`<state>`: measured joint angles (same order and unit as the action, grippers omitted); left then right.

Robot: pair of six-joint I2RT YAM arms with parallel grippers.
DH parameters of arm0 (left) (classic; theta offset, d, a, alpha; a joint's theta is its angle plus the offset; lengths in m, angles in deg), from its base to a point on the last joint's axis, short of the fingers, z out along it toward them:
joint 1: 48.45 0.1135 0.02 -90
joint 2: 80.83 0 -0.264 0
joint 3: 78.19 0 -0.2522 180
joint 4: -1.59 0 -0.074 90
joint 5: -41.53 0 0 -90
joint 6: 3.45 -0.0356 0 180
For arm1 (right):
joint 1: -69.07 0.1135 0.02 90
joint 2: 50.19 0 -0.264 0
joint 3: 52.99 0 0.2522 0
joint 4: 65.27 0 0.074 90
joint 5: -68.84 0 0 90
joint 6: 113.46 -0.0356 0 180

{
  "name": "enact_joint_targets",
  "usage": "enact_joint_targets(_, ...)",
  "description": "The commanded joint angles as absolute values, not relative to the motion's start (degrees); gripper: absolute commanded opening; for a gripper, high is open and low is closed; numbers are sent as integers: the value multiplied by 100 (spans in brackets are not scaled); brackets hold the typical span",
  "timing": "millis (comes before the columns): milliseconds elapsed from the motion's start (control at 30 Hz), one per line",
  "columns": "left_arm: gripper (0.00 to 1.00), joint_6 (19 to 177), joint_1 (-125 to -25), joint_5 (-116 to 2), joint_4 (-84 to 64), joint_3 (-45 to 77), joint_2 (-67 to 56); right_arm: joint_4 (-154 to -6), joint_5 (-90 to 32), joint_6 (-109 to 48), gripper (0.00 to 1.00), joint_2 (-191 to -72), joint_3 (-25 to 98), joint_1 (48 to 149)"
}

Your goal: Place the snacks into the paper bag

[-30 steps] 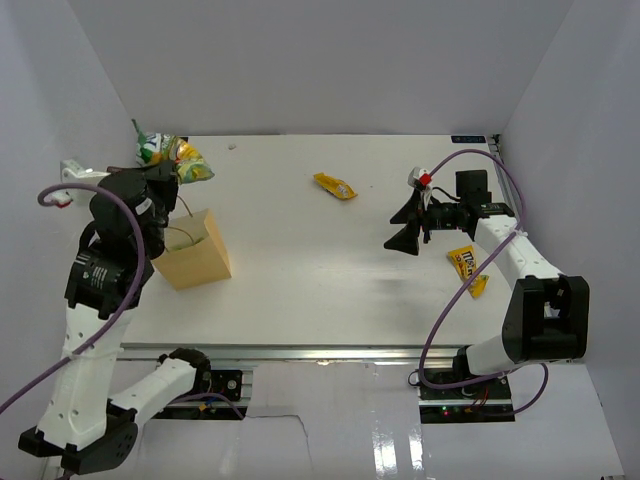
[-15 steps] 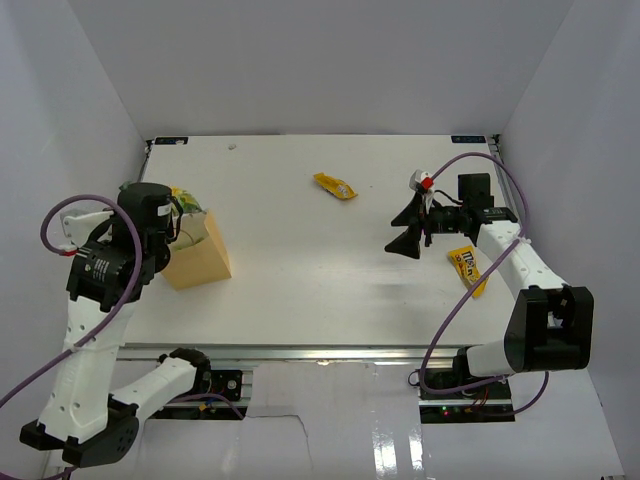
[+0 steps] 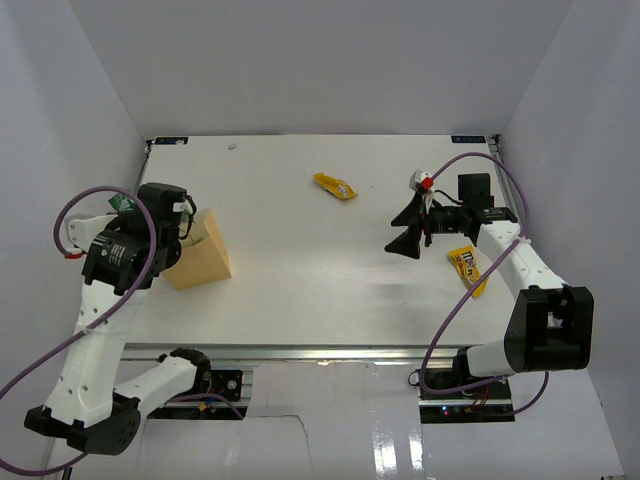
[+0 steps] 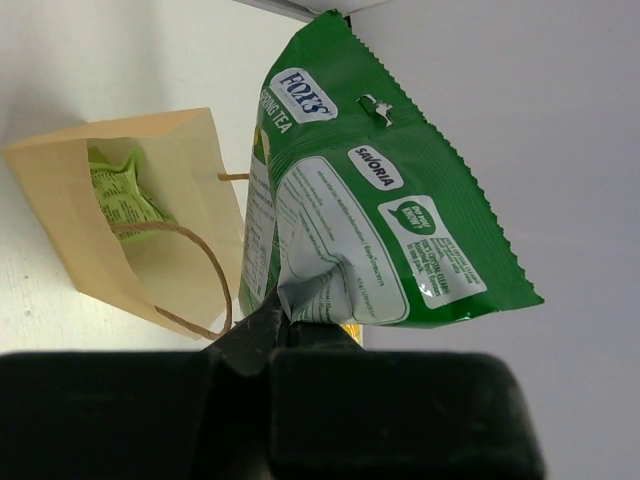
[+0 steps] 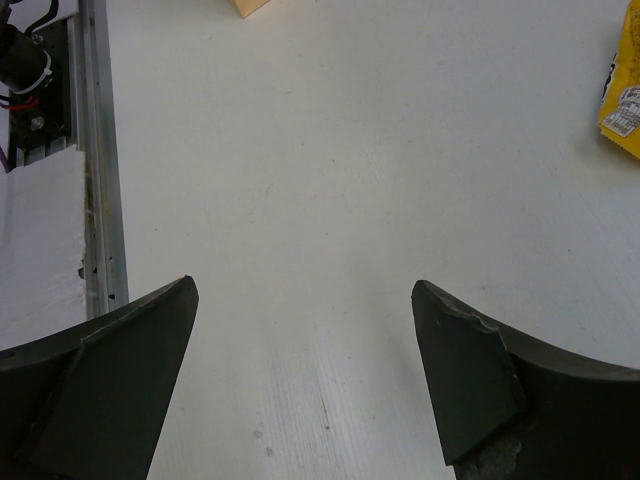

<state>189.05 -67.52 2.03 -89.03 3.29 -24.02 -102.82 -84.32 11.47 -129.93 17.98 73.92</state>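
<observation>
Your green-and-white packet (image 4: 370,220) is pinched in the closed left jaws beside the paper bag (image 4: 185,160) at the left of the counter (image 3: 300,290), a pale green packet (image 4: 120,185) inside it, while your right jaws gape wide, holding nothing.

- worktop (image 3: 300,275): plain white, with a silvery metal rail along its near edge
- paper bag (image 3: 203,262): unprinted tan-brown kraft, with loop handles a shade darker
- green-and-white packet (image 4: 400,200): deep green, with a white panel of fine dark print and white oval labels lettered in green and blue
- pale green packet (image 4: 118,185), inside the bag: light yellow-green with darker green print
- orange-yellow wrapper (image 3: 335,186), toward the far edge: yellow shading to orange
- M&M's pack (image 3: 466,268), near the right edge: yellow with dark brown lettering
- left gripper (image 4: 285,322) and right gripper (image 3: 405,228): black
- left arm (image 3: 95,330) and right arm (image 3: 520,265): white shells with black joints
- cables (image 3: 450,310): purple
</observation>
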Motion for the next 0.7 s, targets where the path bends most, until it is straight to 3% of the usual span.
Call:
enact_joint_targets(0,0,18983,-6735,611,-8750,393,-2230,-10241,-8524,1213,93,-12920,1764,7364)
enact_joint_targets(667,0,17752,-6304,726,-8082,894,-1870,-10241,-8488,1283,93,-12955,1719,7364)
